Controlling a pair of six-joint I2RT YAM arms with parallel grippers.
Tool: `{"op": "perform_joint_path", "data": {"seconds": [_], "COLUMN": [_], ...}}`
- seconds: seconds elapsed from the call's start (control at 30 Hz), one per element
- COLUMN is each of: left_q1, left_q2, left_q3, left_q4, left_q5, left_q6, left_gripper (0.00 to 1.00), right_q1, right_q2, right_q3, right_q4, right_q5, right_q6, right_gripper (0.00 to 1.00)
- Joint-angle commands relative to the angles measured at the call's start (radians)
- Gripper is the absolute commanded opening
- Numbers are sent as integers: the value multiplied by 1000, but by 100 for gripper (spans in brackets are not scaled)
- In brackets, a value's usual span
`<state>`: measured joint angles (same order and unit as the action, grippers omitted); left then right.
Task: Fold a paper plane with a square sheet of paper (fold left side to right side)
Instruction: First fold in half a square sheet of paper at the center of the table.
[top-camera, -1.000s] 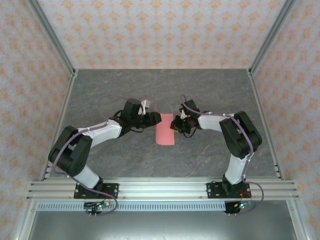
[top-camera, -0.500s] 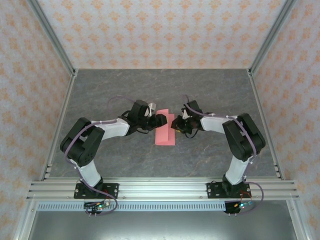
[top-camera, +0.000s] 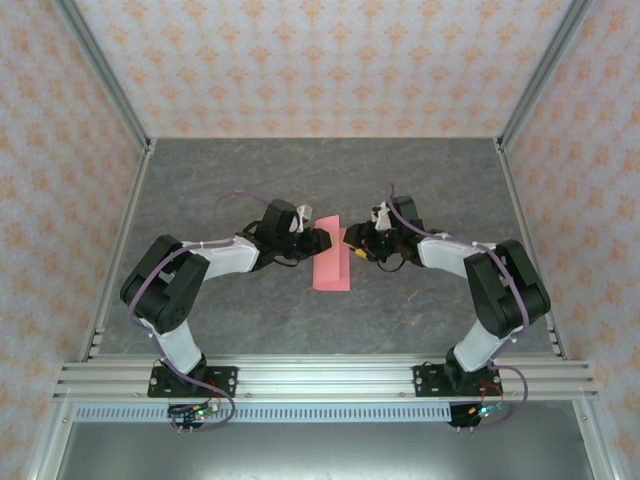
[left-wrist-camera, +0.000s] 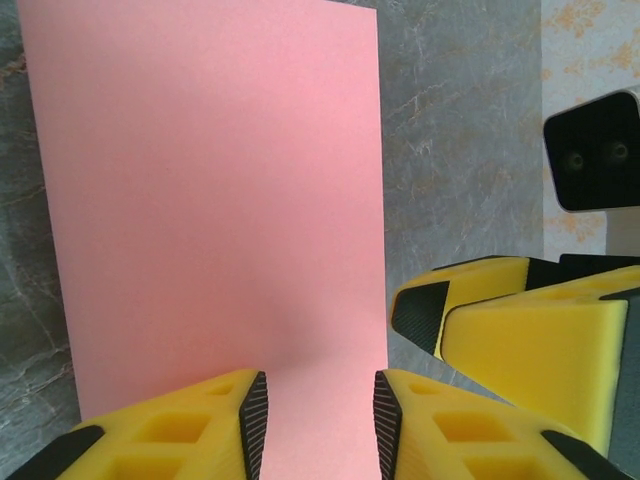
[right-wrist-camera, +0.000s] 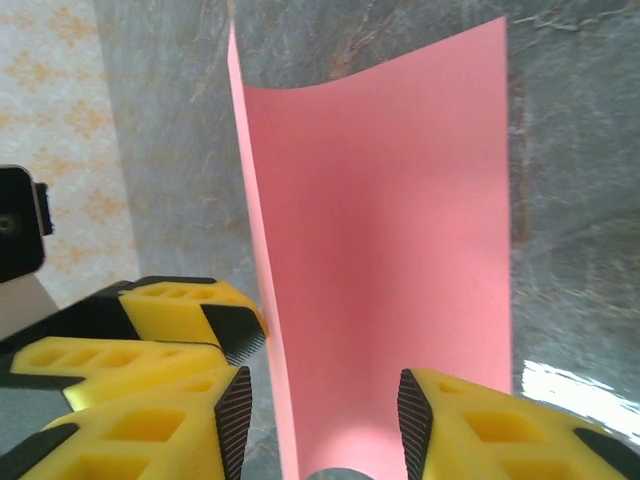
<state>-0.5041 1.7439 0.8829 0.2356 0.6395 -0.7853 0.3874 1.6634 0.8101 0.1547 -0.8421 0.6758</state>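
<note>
1. Left fingers (left-wrist-camera: 252, 425), yellow with black pads, sit at the bottom of the left wrist view. They are spread with a clear gap and pinch nothing. They sit over the near edge of the thin pink-red paper sheet (top-camera: 332, 266), probably poised to press or pin that side.
2. Seen from above, the sheet lies mid-frame on the grey marbled tabletop (top-camera: 420, 180) as a narrow upright rectangle between the two arms. That shape suggests the left-to-right fold is already laid over. In the right wrist view its left edge curls up off the surface while the right part lies flat, so the crease looks unpressed and springy.
3. Right fingers (right-wrist-camera: 232, 425), at the bottom of the right wrist view, are also parted. They straddle the sheet's near end without gripping it. Open on that side, they seem placed to catch or flatten the risen layer, though a careless push could skew the edges.
</note>
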Motion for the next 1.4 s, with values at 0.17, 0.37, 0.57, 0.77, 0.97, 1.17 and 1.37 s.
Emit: {"op": "perform_joint_path", "data": {"seconds": [0.17,0.37,0.57,0.77,0.97,1.17,1.37], "left_q1": [-10,-9,-8,-10,-28,-40,-42], "left_q2": [6,2,-77,-80,15,85,134], "left_q3": [23,24,27,39,98,160,184], "left_q4": [18,10,-154,-272,-274,-309,-317], "left_q5": [-15,-14,-134,-219,-205,-225,-222], "left_q6": [-2,0,66,100,91,86,78], "left_gripper": [34,33,47,52,54,53,45], "right_q1": [20,24,25,25,27,26,26], "right_q2": [64,84,74,93,118,122,126], "right_q3": [-2,3,83,116,109,109,111], "right_q4": [139,143,-90,-198,-209,-212,-212], "right_q5": [-60,-53,60,141,164,168,168], "right_q6": [62,68,-73,-136,-139,-144,-147], "right_gripper": [42,15,2,2,2,3,10]}}
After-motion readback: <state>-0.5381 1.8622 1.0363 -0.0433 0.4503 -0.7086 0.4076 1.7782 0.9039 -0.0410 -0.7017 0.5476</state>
